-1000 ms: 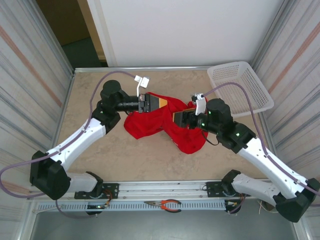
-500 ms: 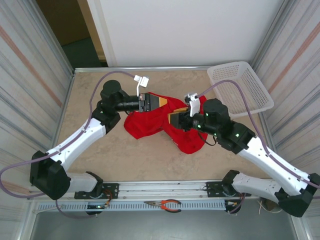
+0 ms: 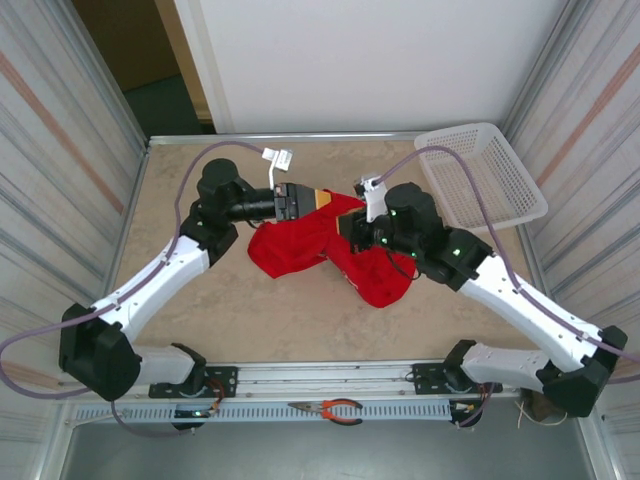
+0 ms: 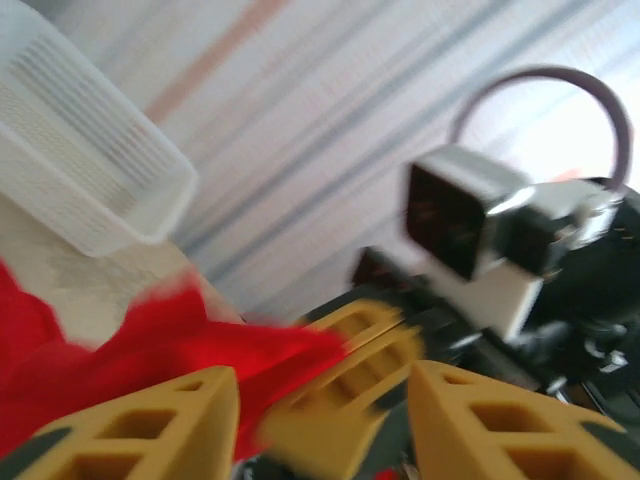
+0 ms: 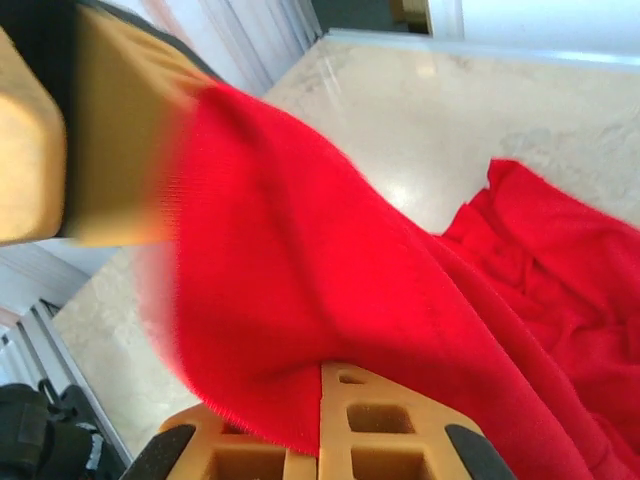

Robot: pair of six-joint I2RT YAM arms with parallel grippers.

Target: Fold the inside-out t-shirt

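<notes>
My right gripper (image 5: 320, 430) is closed on a fold of the inside-out t-shirt (image 3: 300, 250). The shirt is lifted at its 12 o'clock edge and otherwise lies heaped in the middle of the desk (image 3: 250, 310). My left gripper (image 3: 323, 200), nose to nose with the right at its 10 o'clock, has its jaws apart and clamps nothing. As I judge it, my pinch is thin, so a hard pull could slip the cloth free, and the two grippers are close enough to knock together or snag the fabric. At 2 o'clock the white basket (image 3: 490, 170) holds nothing I can see
</notes>
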